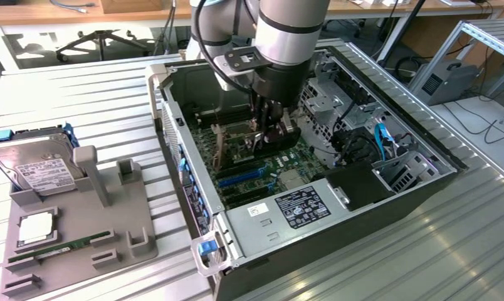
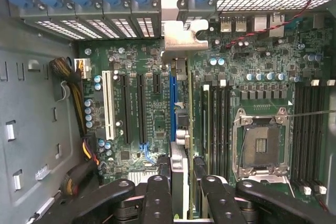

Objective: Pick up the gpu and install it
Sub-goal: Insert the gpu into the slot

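black gripper (image 2: 181, 195) fingers (image 2: 157, 200) sit closed on the gpu (image 2: 178, 177), a thin card seen edge-on, its faces hidden. the card stands upright over the green motherboard (image 2: 147, 103), beside the blue slot (image 2: 172, 103), its silver bracket (image 2: 181, 38) against the case's (image 1: 419, 188) rear slots. whether it is seated is hard to tell. outside the case, a grey tray (image 1: 76, 251) holds a silver hard drive (image 1: 34, 166).

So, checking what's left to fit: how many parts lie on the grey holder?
3: hard drive at the holder's far end, CPU mid-holder, memory stick nearest the camera. None seems hidden.
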`<action>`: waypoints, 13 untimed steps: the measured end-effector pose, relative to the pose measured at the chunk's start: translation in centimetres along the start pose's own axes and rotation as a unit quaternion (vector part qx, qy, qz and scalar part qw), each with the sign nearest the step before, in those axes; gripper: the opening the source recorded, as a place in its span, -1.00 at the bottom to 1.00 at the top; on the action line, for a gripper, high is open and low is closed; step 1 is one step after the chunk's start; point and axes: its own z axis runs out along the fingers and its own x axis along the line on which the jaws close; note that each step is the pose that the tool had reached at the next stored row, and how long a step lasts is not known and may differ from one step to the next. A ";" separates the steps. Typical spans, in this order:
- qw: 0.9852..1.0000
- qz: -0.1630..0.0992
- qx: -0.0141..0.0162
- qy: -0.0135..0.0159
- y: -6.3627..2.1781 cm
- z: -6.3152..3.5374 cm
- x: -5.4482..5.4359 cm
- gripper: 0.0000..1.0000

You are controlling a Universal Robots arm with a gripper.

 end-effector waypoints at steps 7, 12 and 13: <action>1.000 0.000 0.000 0.000 0.20 0.22 0.0 -0.47; 1.000 0.000 0.000 0.000 0.22 0.28 0.0 -0.47; 1.000 0.000 0.000 0.000 0.22 0.31 0.0 -0.47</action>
